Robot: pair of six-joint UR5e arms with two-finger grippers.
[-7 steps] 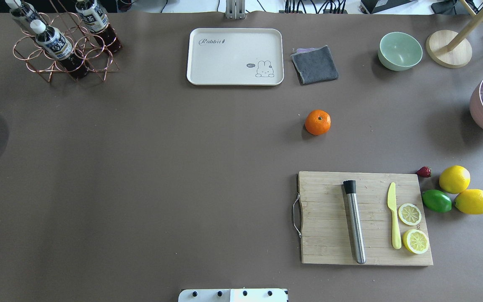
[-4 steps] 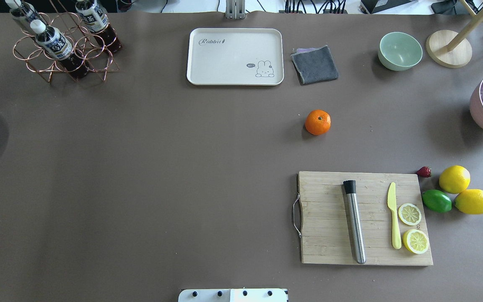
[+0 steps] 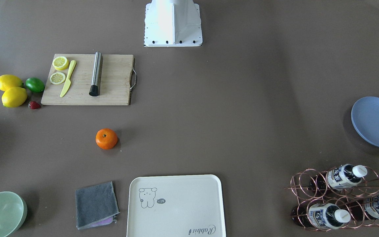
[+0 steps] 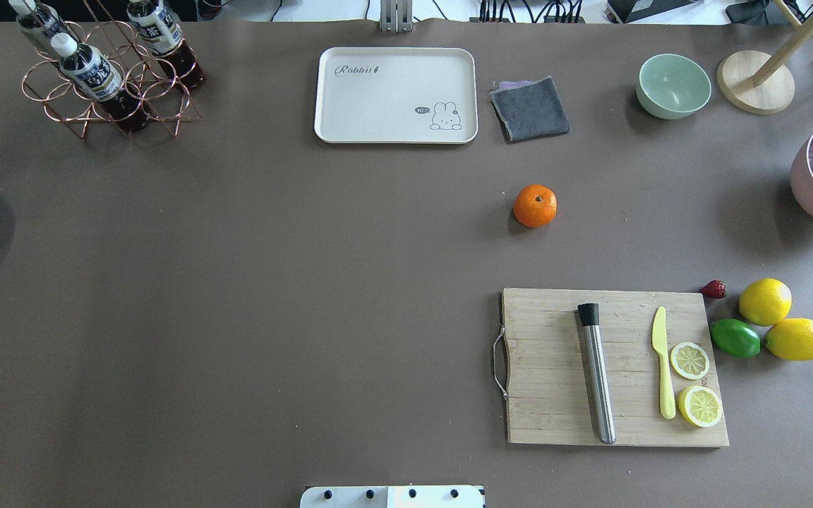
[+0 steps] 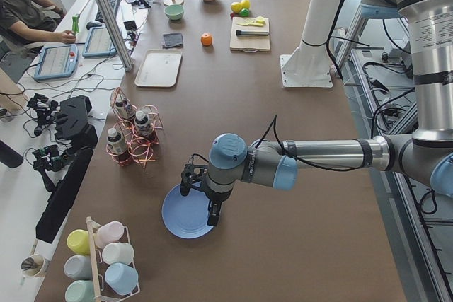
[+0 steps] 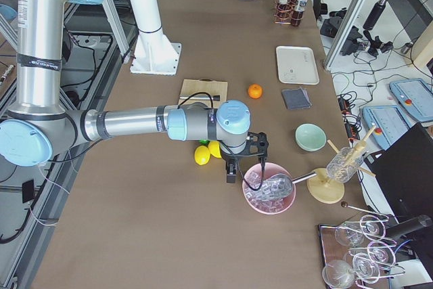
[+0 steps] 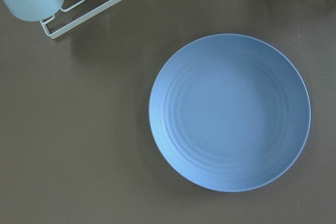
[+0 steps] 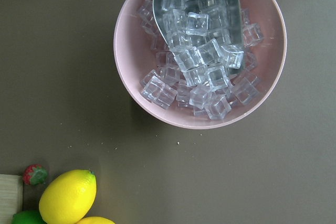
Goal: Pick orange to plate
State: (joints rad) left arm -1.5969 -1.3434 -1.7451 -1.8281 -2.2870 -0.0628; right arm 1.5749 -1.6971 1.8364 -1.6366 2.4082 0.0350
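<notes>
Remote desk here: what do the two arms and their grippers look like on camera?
The left arm and the right arm are both silver-grey tubes with rounded pale-blue joint caps and black bands at the joints. A thin black cable loops along each forearm. The left gripper and the right gripper are small and black. No markings are legible.

table point(image 4: 237, 317): brown matte cover | side bench point(image 5: 20, 199): white, cluttered | aluminium post point(image 5: 106, 15): at bench edge | light: even

Overhead and front views opposed over one table point(image 4: 237, 317), left wrist close above plate point(image 7: 229, 112)
</notes>
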